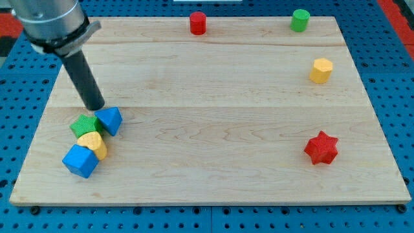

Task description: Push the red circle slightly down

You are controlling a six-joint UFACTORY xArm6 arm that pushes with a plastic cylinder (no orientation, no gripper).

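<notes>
hidden: the arm's upper part is cut off at the view's top left; the green block (83,124) is partly covered by its neighbours, so its shape is hard to tell, perhaps a star.
red circle (198,22): a short upright red cylinder at the counter's (213,129) top edge, a little left of centre, standing alone, well apart from everything else.
pincer: there is none to open or shut, only a dark rod that holds nothing.
my tip (96,107): low at the view's left, just beside or touching the blue triangle (110,120), far from the red circle.
cluster: blue triangle, green block, yellow block (94,144) and blue cube (80,160) packed together.
others: green circle (299,20) top right; yellow hexagon (321,70) right; red star (321,147) lower right.
</notes>
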